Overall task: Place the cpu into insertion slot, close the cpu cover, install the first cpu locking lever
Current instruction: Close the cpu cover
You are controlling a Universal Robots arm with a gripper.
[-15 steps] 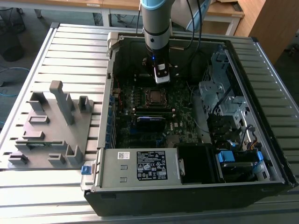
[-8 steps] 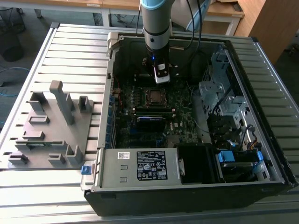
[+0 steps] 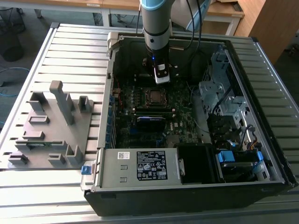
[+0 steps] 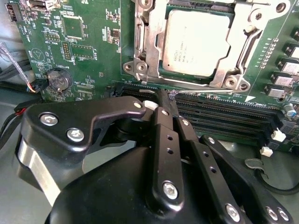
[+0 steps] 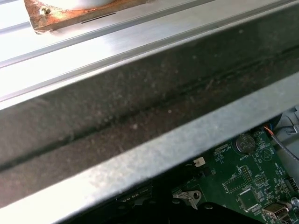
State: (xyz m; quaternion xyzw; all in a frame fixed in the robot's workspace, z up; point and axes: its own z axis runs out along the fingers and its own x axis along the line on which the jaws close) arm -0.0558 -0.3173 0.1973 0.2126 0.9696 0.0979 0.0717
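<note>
The cpu [image 4: 196, 42], a dull silver square chip, lies flat in the insertion slot [image 4: 232, 82] on the green motherboard. The silvery cpu cover [image 4: 145, 42] lies down around it, framing the chip. In the exterior view the cpu [image 3: 153, 96] sits mid-board, just in front of my gripper [image 3: 161, 78]. My gripper [image 4: 164, 100] hovers at the socket's edge beside the memory slots, its black fingers [image 4: 166, 140] together with nothing seen between them. A thin silvery wire end [image 4: 174, 93] shows right by the tips; I cannot tell if they touch it.
Long black memory slots [image 4: 224, 116] run beside the socket, and a coin battery [image 4: 58, 80] sits further along the board. The case wall [image 5: 140, 116] is close to the wrist. A grey fixture plate [image 3: 51, 126] lies on the exterior view's left, and a drive cage [image 3: 219, 93] on its right.
</note>
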